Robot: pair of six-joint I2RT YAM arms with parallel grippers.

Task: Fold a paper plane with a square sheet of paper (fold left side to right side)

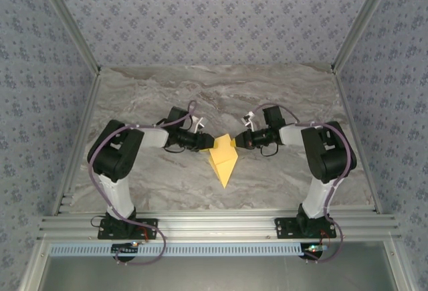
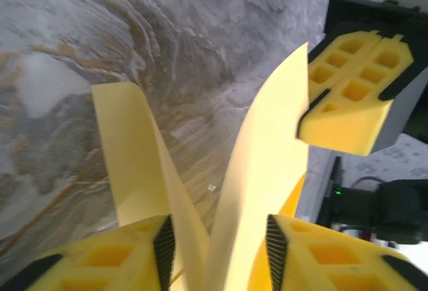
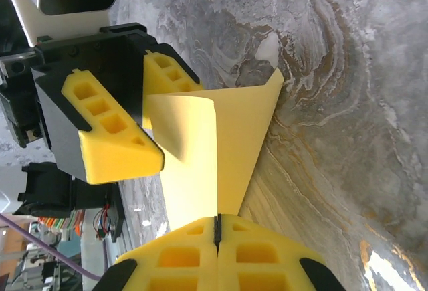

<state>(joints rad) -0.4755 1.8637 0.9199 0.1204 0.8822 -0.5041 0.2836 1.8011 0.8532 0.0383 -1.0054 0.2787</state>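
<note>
Toward the arm bases, the paper plane (image 1: 223, 165) points its sharp tip along the bench (image 1: 281, 184), long axis running straight away. Farther out, the right gripper (image 1: 237, 142) is clenched on its raised right flap. The left gripper (image 1: 208, 144), equally close, stands parted around the left flap.

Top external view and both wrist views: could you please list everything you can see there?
Paper: one, yellow-orange, partly folded to a point, mid-table between the tools, far edge lifted.
Table: one, grey-brown marbled, under everything.
Walls: three, grey-blue patterned, left, back and right of the table.
Frame rails: several, silver, along the near edge and up the corners.
Left arm and right arm: two, black and pale grey, bolted at the near edge.
Left tool: one, yellow fingers, open around the paper's raised flaps.
Right tool: one, yellow fingers, shut on the paper's edge.
</note>
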